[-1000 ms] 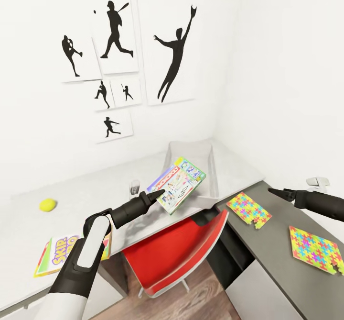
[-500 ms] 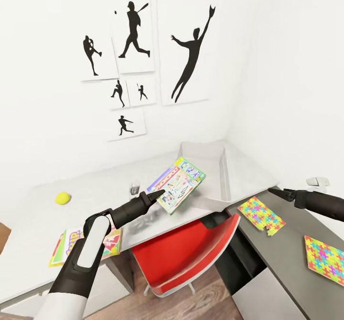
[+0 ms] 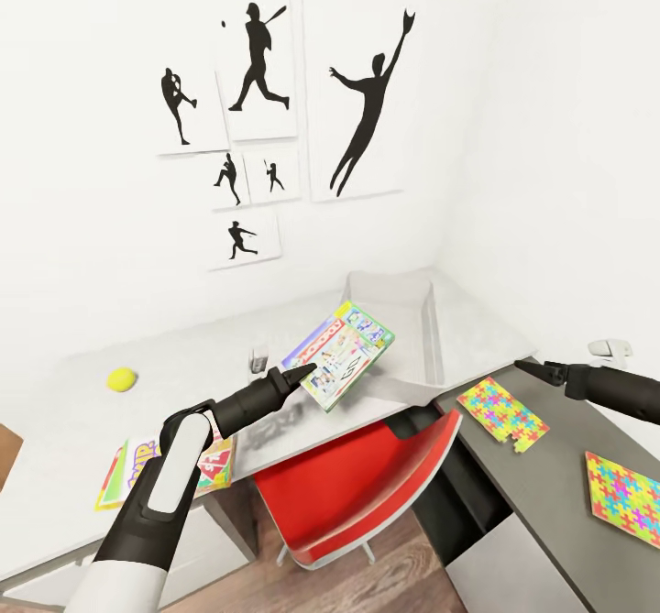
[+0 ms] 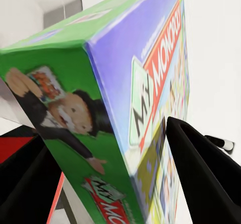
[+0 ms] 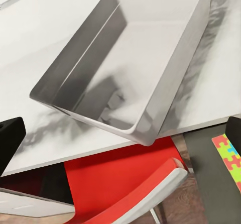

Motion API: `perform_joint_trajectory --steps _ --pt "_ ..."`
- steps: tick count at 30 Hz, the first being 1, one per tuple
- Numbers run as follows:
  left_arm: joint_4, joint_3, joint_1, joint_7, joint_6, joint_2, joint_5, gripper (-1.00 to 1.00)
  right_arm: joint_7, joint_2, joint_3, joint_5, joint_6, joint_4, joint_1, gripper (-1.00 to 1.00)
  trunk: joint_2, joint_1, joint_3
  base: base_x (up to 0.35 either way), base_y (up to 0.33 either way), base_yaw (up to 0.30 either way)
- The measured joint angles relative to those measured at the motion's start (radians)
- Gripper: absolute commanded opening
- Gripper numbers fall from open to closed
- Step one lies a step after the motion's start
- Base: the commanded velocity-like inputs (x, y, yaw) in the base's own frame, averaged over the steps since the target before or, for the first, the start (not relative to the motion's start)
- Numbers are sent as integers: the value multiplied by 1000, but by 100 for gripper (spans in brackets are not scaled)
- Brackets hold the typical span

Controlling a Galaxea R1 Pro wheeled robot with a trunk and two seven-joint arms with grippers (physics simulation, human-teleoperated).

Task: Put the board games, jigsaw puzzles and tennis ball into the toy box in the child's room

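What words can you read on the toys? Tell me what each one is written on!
"MY MONOPOLY": on the cover of the board game clamped in the left pincer.
"MONOPOLY": the same box seen from the head view.
"SKIP": large letters on the yellow-green and red game box lying on the table; an arm covers the rest.
The small print on both boxes is too blurred to read.

Empty toy box (image 5: 145, 58) on table (image 5: 45, 48), red chair (image 5: 125, 184) below
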Motion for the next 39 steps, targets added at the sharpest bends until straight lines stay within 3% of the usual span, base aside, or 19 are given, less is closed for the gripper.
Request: perform_joint_trajectory --steps 28,39 --pt "-3 0 0 -3 0 1 0 -100 0 0 0 0 0 0 0 100 0 0 0 52 -30 2" --pt "-3 0 0 -3 0 1 0 -100 0 0 2 1 0 0 0 100 0 0 0 2 -1 194"
